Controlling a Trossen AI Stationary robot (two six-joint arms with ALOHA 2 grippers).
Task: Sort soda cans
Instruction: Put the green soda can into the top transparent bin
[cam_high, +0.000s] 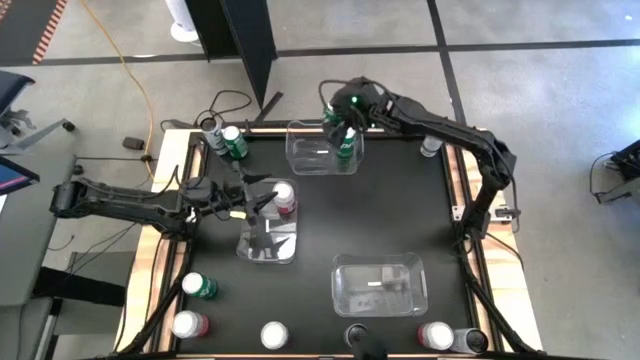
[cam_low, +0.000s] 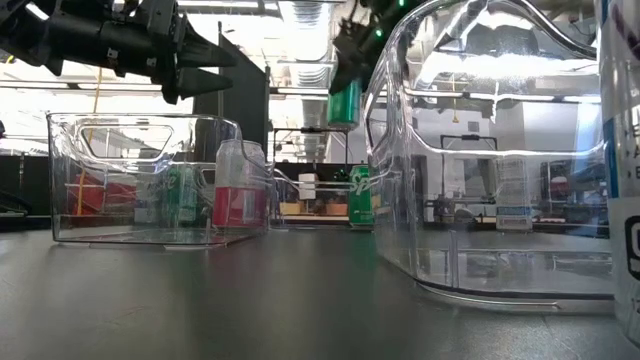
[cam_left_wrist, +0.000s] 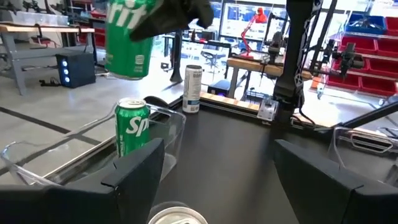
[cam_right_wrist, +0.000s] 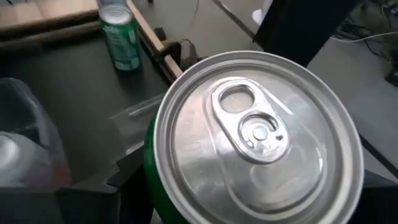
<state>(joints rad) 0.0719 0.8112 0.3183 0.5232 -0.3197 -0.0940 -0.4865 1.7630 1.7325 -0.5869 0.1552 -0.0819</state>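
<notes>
High view: my right gripper (cam_high: 345, 118) clutches a green can (cam_high: 346, 138) over the far bin (cam_high: 305, 160), left gripper (cam_high: 262, 207) released, most cans unsorted.

Black table (cam_high: 400, 215) – three clear bins (cam_high: 379, 284), soda cans (cam_high: 200, 287) along its edges

In the right wrist view the green aluminium can with a silver pull-tab top (cam_right_wrist: 258, 137) fills the frame, the fingers gripping it showing on both sides, its near side cut off. In the low view a clear plastic bin (cam_low: 480, 150) runs off the top, and a white can (cam_low: 622, 170) is sliced by the right edge.
</notes>
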